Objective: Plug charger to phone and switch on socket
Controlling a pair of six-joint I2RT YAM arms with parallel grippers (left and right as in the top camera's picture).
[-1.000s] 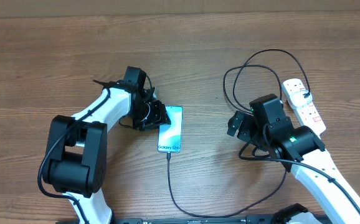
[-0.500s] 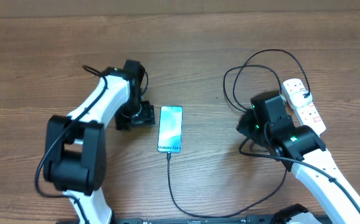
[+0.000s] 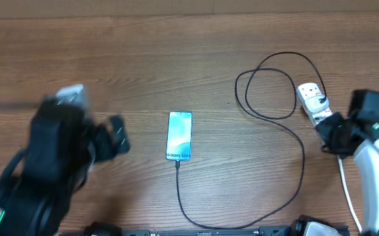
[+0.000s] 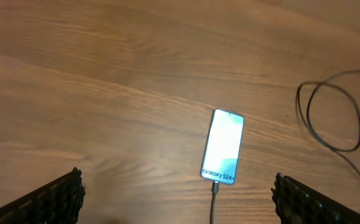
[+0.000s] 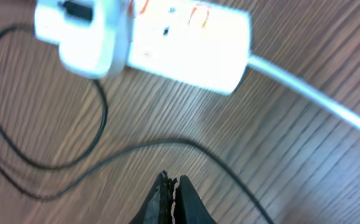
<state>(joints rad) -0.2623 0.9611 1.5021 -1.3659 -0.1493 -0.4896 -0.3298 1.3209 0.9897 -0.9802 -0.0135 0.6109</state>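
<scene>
The phone (image 3: pixel 179 136) lies screen up mid-table, also in the left wrist view (image 4: pixel 223 144). The charger (image 3: pixel 302 164), a thin black cable, has its tip in the phone's near end (image 4: pixel 215 186) and loops right to a white plug on the socket (image 3: pixel 313 99). My left gripper (image 3: pixel 113 139) is blurred, left of the phone and apart from it; its fingers (image 4: pixel 55 200) stand wide open with nothing between them. My right gripper (image 3: pixel 334 130) is over the socket's near part. In the right wrist view this gripper (image 5: pixel 170 185) is shut and empty, above the cable (image 5: pixel 105 160), short of the socket (image 5: pixel 189 38).
The socket's thick white cord (image 5: pixel 320 107) runs off to the right and toward the table's near edge (image 3: pixel 348 196). The cable's loops (image 3: pixel 268 85) lie on the wood left of the socket. The table is bare wood elsewhere.
My left arm has pulled back from the phone up and to the left and opened wider. My right arm has swung right to the socket and its jaws have shut.
</scene>
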